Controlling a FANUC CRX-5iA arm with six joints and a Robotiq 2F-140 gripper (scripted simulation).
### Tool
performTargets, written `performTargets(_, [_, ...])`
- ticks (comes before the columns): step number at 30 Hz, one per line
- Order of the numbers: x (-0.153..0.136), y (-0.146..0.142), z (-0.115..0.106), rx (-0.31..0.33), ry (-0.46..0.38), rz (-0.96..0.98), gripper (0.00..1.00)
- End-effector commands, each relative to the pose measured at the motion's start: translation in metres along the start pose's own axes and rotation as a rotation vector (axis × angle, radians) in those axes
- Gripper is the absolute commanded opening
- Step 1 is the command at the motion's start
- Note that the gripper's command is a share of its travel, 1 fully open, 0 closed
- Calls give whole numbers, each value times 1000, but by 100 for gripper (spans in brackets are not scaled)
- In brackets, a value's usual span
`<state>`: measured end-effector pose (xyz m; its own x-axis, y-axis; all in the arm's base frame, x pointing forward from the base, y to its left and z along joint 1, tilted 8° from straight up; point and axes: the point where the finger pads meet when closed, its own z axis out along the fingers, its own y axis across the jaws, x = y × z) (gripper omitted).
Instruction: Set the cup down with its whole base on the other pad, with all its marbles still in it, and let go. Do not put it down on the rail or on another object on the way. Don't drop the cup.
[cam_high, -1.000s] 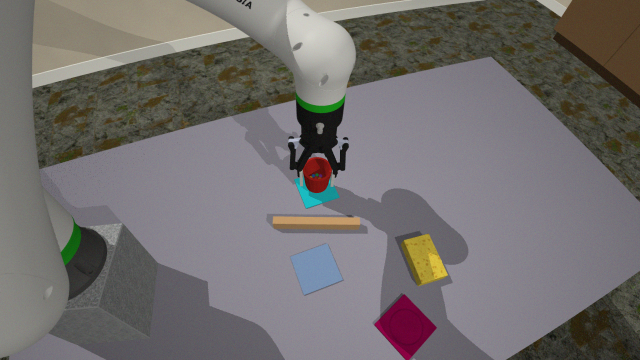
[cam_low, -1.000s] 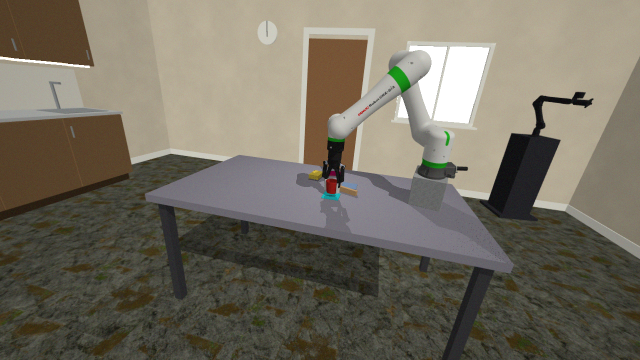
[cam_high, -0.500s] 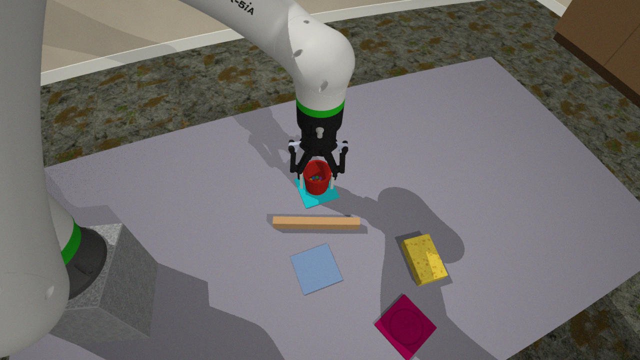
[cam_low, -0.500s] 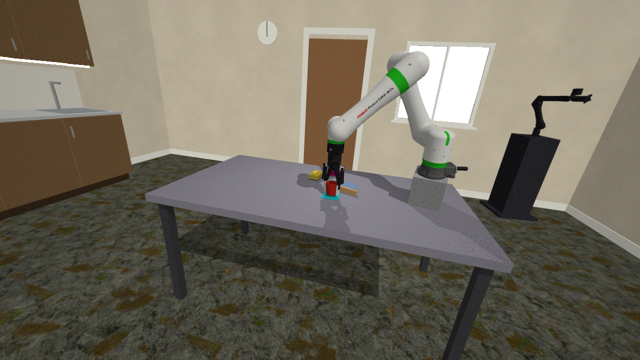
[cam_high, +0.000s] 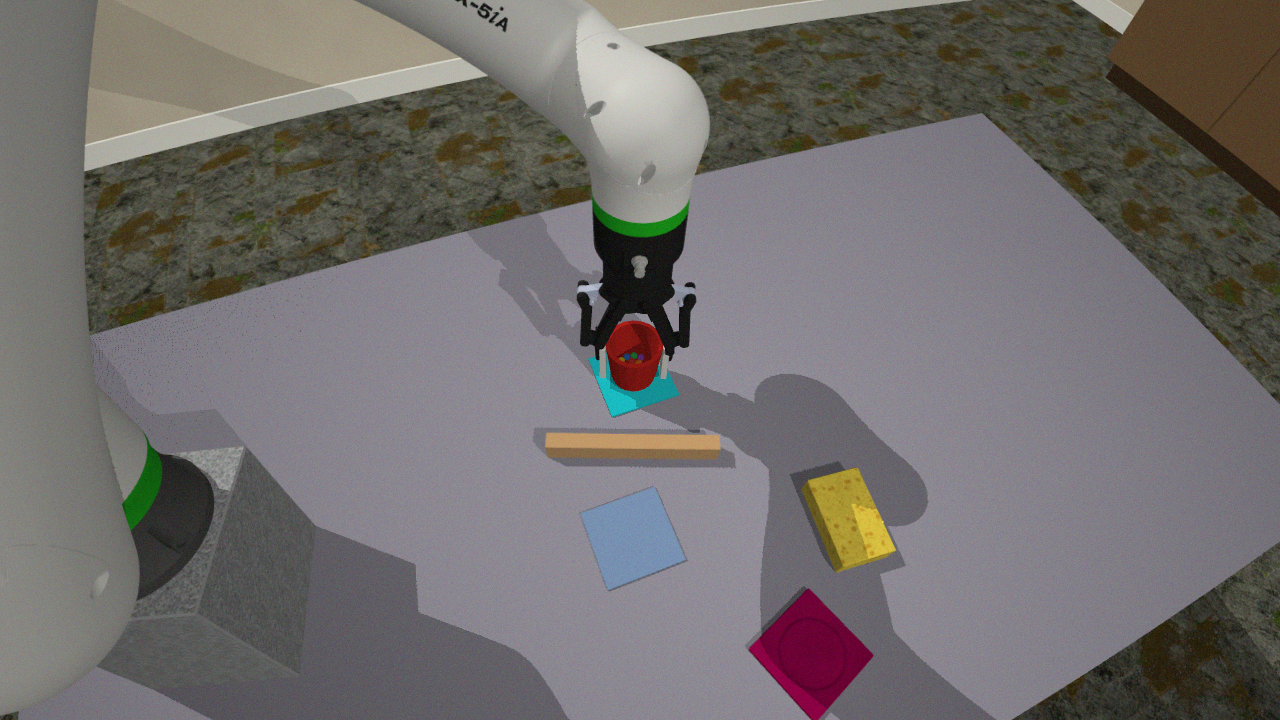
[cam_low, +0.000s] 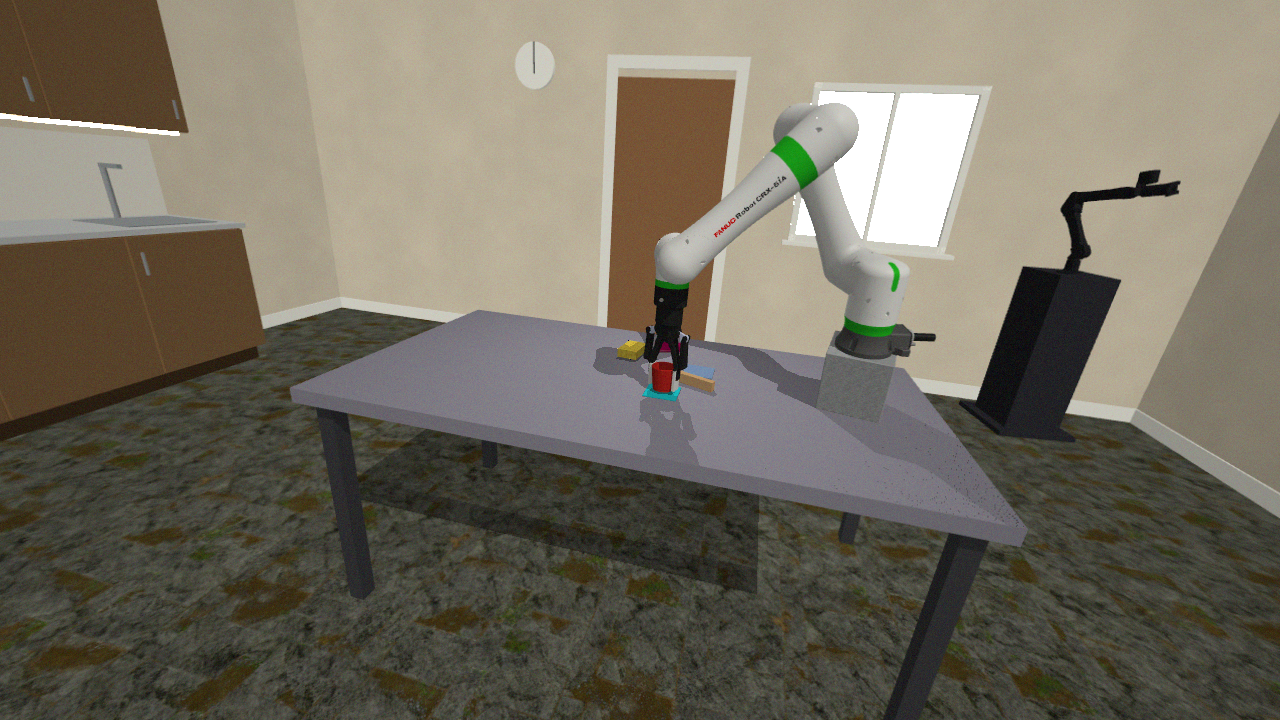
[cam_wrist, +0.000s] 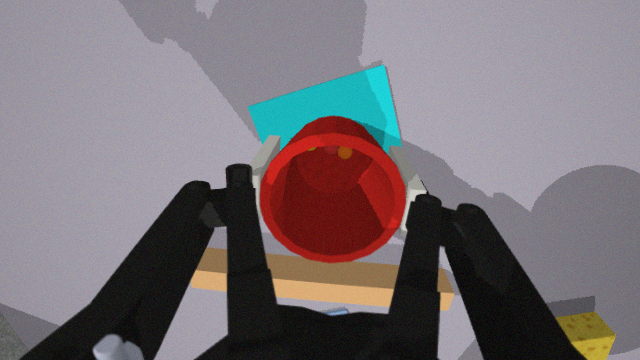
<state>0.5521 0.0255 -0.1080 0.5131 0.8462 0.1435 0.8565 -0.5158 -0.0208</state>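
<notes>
Gripping the red cup (cam_high: 634, 360) from both sides, the gripper (cam_high: 635, 356) stood upright over the cyan pad (cam_high: 631, 396), its pale fingertip pads (cam_wrist: 266, 151) pressed against the cup's wall just below the rim. The cup sat upright, and small coloured marbles (cam_high: 631, 357) showed at its bottom in the top view — in the wrist view only a couple of them could be made out. From the exterior view the cup's base looked to be down on the cyan pad (cam_low: 659, 393), though whether it truly touched could not be told at that size.

Nearer the robot's base, a wooden rail (cam_high: 631, 445) lay flat on the table (cam_high: 984, 295), just beside the cyan pad but apart from it. Beyond the rail lay a light blue pad (cam_high: 631, 537), bare on top. A yellow sponge (cam_high: 846, 517) lay off to one side, well apart from the cup, and a magenta square (cam_high: 810, 652) with a circular mark sat near the table's edge — both partly in the arm's shadow.
</notes>
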Motion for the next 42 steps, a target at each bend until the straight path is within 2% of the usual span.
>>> performTargets(1, [0,0,1,0,0,0,49])
performTargets(23, [1,0,7,0,0,0,49])
performTargets(24, [1,0,7,0,0,0,59])
performTargets(42, [1,0,7,0,0,0,59])
